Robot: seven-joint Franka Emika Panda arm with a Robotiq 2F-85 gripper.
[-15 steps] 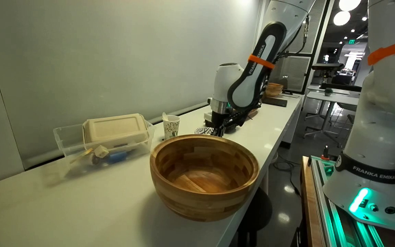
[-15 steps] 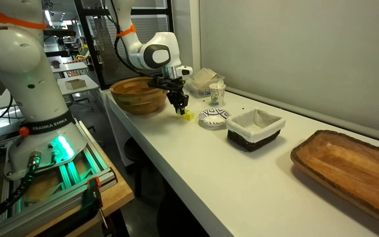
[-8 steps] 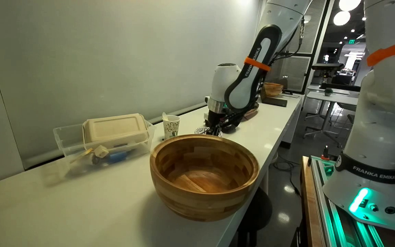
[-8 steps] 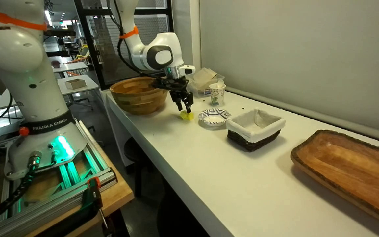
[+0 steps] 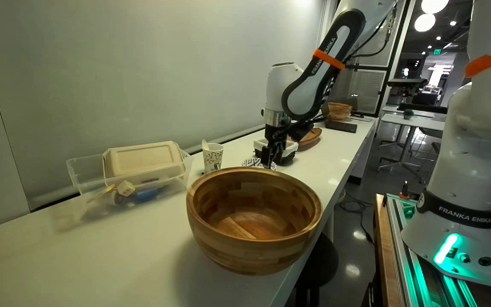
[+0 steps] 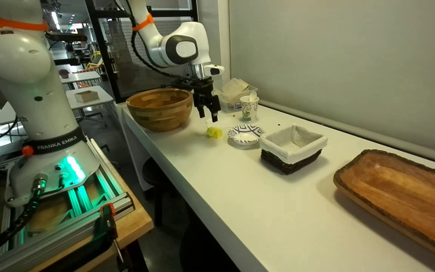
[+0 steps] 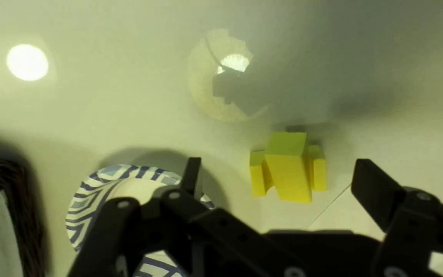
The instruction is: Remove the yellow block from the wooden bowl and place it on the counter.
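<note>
The yellow block (image 6: 214, 132) is on the white counter (image 6: 217, 181), outside the bowl. Seen from the wrist, this yellow block (image 7: 288, 173) is a slanted piece standing against a notched yellow piece (image 7: 258, 175); whether it rests on that piece I cannot tell. Just above them my gripper (image 6: 208, 116) is open, touching neither. Its fingers (image 7: 194, 171) are spread wide in the wrist view, one either side of the yellow pieces. The wooden bowl (image 5: 254, 256) sits beside the gripper, its visible inside bare, and hides the yellow pieces in an exterior view.
Close to the yellow pieces is a blue-and-white patterned dish (image 6: 246, 135), then a cloth-lined basket (image 6: 293, 149). A paper cup (image 6: 249, 109) and a clear plastic container (image 5: 130, 183) stand along the wall. Farther along lies a long wooden tray (image 6: 402, 192).
The jaws have gone from shut on a yellow piece to wide open. That piece now stands by the other yellow one, and the gripper has risen above both.
</note>
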